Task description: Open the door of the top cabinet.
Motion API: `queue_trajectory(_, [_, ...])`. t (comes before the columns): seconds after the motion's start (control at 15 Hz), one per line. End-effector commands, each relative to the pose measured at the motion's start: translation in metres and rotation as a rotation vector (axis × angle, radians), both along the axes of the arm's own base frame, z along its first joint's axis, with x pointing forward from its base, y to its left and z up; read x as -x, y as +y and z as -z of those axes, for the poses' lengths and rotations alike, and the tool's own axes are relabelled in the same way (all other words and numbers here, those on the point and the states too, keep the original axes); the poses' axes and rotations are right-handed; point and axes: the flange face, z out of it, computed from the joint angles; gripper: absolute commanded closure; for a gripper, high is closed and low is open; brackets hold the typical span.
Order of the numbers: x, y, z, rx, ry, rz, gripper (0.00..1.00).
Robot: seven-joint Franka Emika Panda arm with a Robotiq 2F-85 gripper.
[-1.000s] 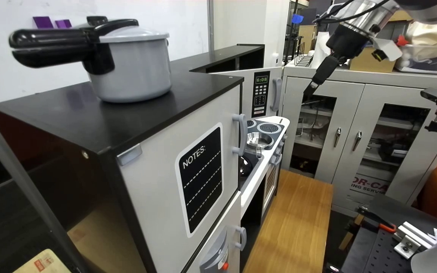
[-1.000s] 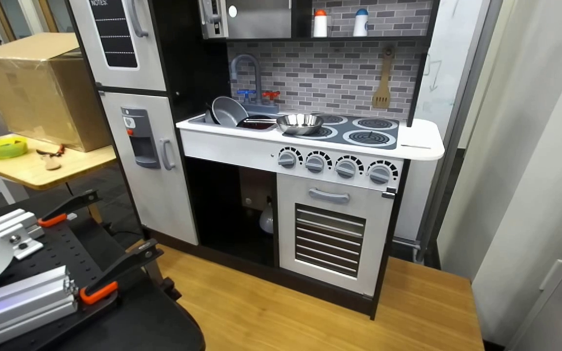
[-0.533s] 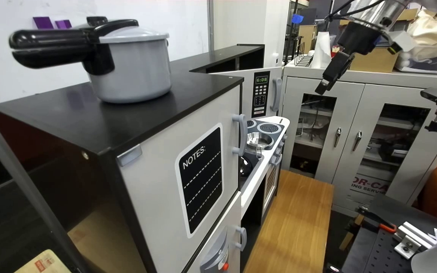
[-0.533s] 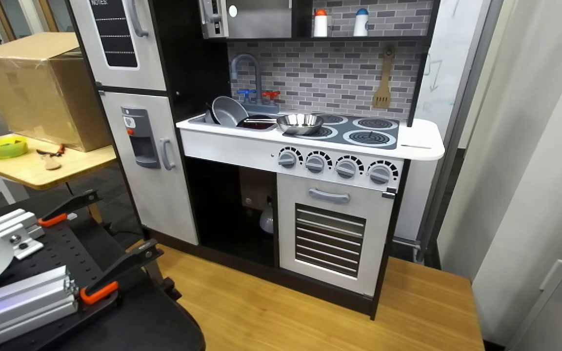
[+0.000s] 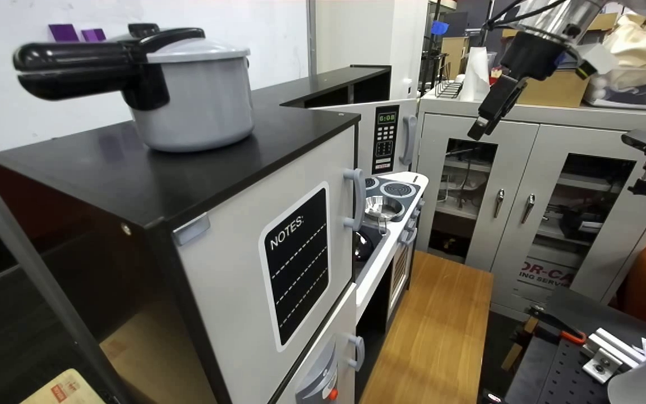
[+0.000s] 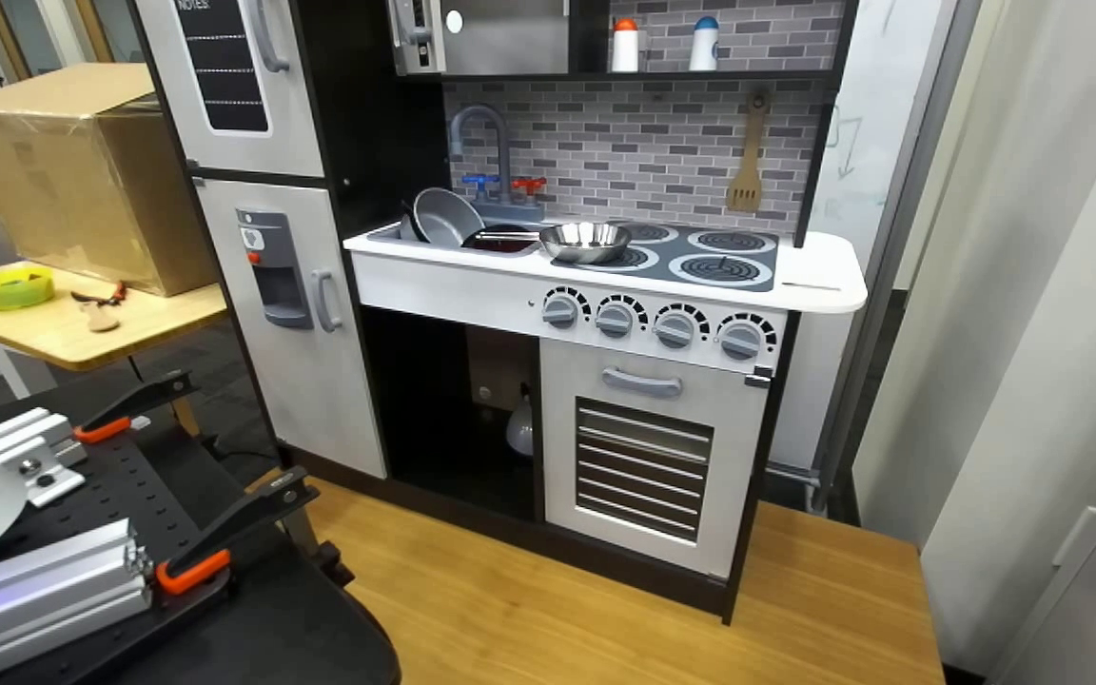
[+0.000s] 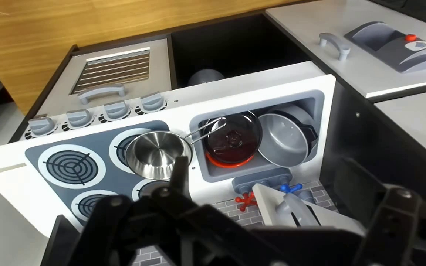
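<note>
The door is a light panel with a black keypad strip and a grey handle. It stands swung out from the top cabinet, a small dark box under the top shelf beside the fridge unit. The door shows foreshortened, cut by the upper frame edge. In the wrist view, the door lies between and beyond the fingers, its lower part hidden behind the gripper body. My gripper is apart from the handle, to its right. In the wrist view its fingers are wide apart with nothing between them.
The fridge unit stands beside the cabinet with a grey pot on top. Below are the stove, a steel pan and a sink holding pots. Grey metal cabinets stand behind the gripper.
My gripper has moved right in the exterior view, away from the door's handle, and turned a little. It has barely moved over the last half second. The door looks the same.
</note>
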Motion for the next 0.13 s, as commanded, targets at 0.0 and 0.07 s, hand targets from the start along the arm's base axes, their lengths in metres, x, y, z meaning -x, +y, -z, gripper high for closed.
queue_trajectory(0.0, [-0.0001, 0.0001, -0.0004, 0.000, 0.001, 0.000, 0.00])
queue_trajectory(0.07, [-0.0001, 0.0001, -0.0004, 0.000, 0.001, 0.000, 0.00])
